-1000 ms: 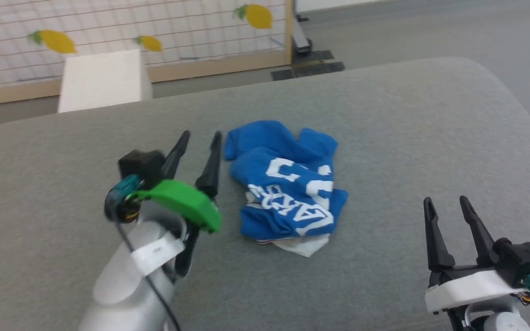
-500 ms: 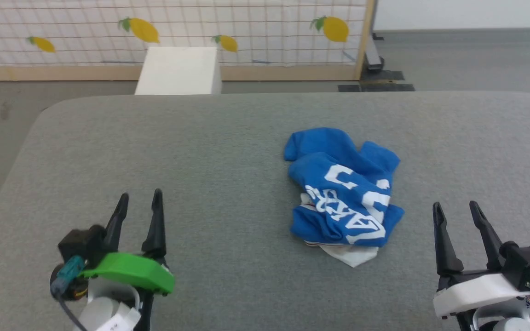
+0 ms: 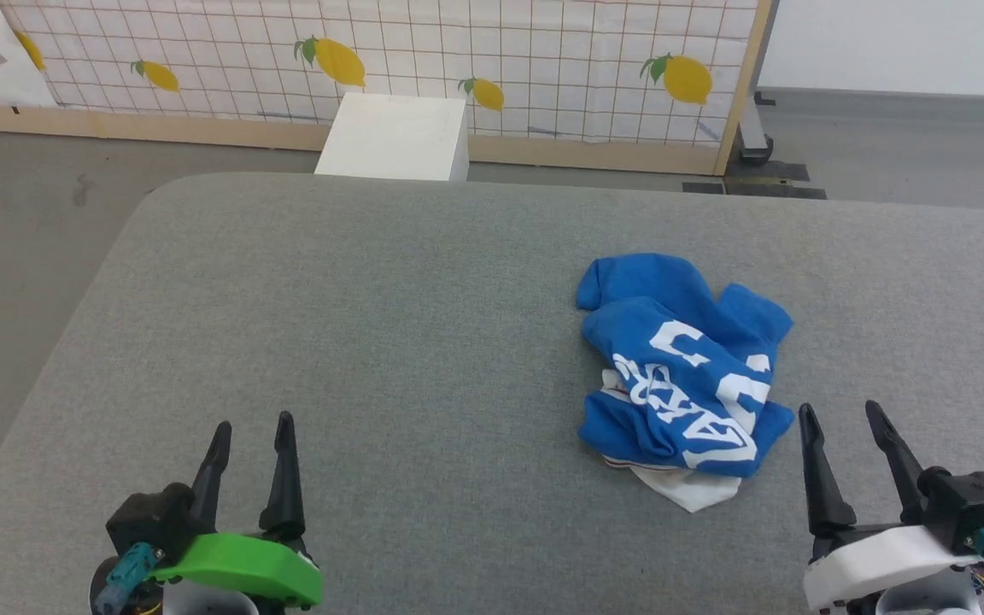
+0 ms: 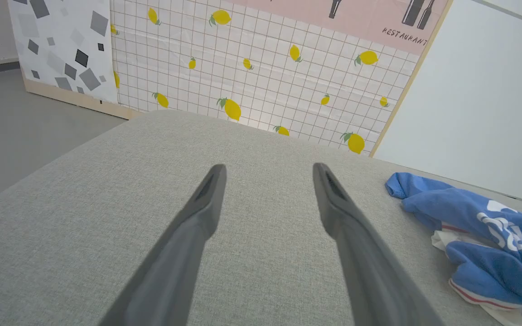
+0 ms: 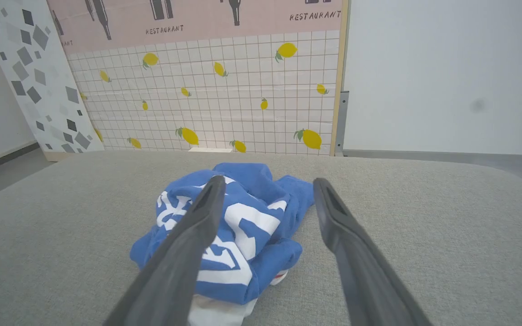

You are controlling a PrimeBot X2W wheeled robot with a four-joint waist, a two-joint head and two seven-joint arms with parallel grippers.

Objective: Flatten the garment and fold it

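The garment (image 3: 680, 376) is a crumpled blue T-shirt with white lettering, a white bit and red-striped trim poking out at its near edge. It lies bunched on the grey padded table (image 3: 389, 342), right of centre. My right gripper (image 3: 840, 416) stands open just to its near right, touching nothing. The left gripper (image 3: 253, 429) is open near the table's front left, far from the cloth. In the left wrist view the garment (image 4: 483, 226) lies at the right edge. In the right wrist view the garment (image 5: 229, 231) sits ahead, partly behind the left finger (image 5: 188, 244).
A white box (image 3: 394, 137) stands on the floor behind the table, in front of a lemon-patterned panel (image 3: 458, 60). Grey floor lies beyond the table's left edge. A dark stand base (image 3: 752, 175) sits at the back right.
The head camera has swung, shifting the whole scene. My left gripper has drawn back from beside the garment to the table's front left. The garment keeps its crumpled shape.
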